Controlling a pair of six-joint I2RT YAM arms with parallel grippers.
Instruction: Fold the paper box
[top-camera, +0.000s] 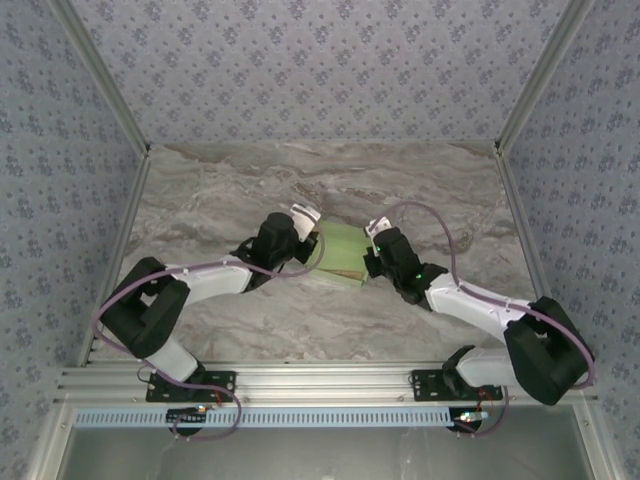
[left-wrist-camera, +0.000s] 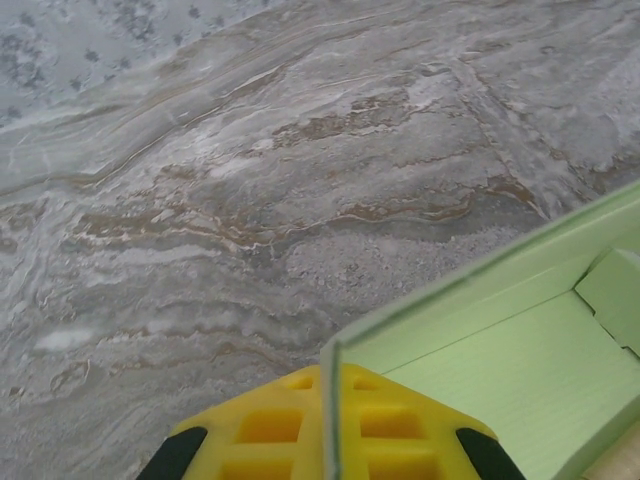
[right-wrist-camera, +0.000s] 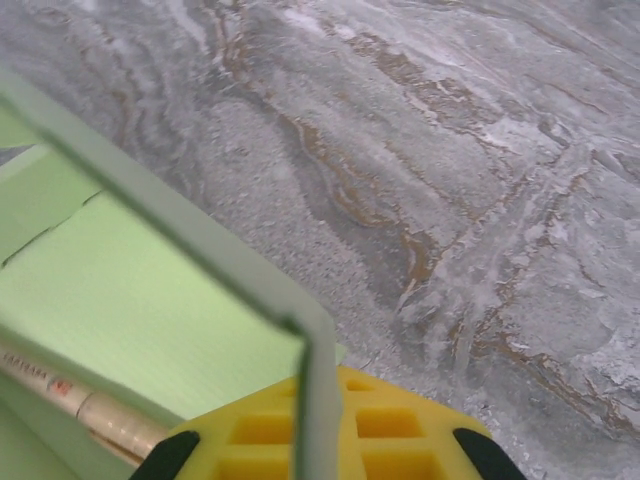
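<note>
The paper box (top-camera: 342, 253) is pale green card, half raised into an open tray at the middle of the marble table. My left gripper (top-camera: 312, 243) is shut on its left wall; the thin card edge (left-wrist-camera: 335, 420) runs between the yellow fingers (left-wrist-camera: 270, 425). At the opposite end my right gripper (top-camera: 372, 258) is shut on the right wall, whose card edge (right-wrist-camera: 320, 400) stands clamped between its yellow fingers (right-wrist-camera: 395, 425). The box's green floor (left-wrist-camera: 520, 370) and a folded-in flap (left-wrist-camera: 615, 290) lie open to the left wrist view.
A thin tan stick with red print (right-wrist-camera: 70, 395) lies inside the box along its near wall. Grey-brown marble table (top-camera: 230, 190) spreads all round the box. Patterned walls (top-camera: 320, 60) close off the back and sides, with metal rails (top-camera: 320, 385) along the near edge.
</note>
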